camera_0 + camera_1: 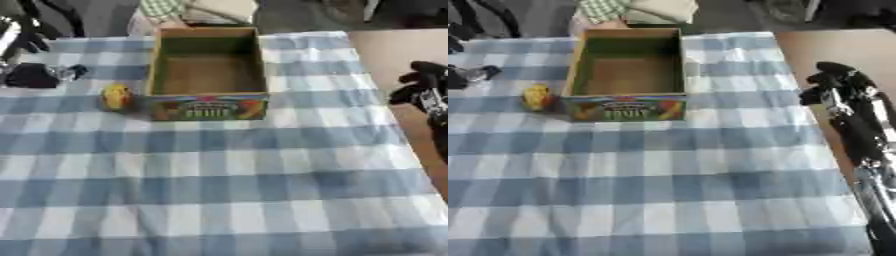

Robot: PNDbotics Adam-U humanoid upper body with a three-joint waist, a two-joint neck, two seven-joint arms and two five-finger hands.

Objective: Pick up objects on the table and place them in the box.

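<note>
Small toy beside the open box on the checked desk
It is yellow with red — rounded, just left of the box; right robot hand open and empty, left robot hand — cannot tell.

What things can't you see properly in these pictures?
- Small yellow object left of the box: blurred in both views, so its kind is unclear.
- Left robot hand: cut off by the left edge in the right eye view; fingers unclear.
- Right robot hand: dark and blurred, finger pose unclear.
- Box label: only "FRUIT" reads, in the right eye view.
</note>
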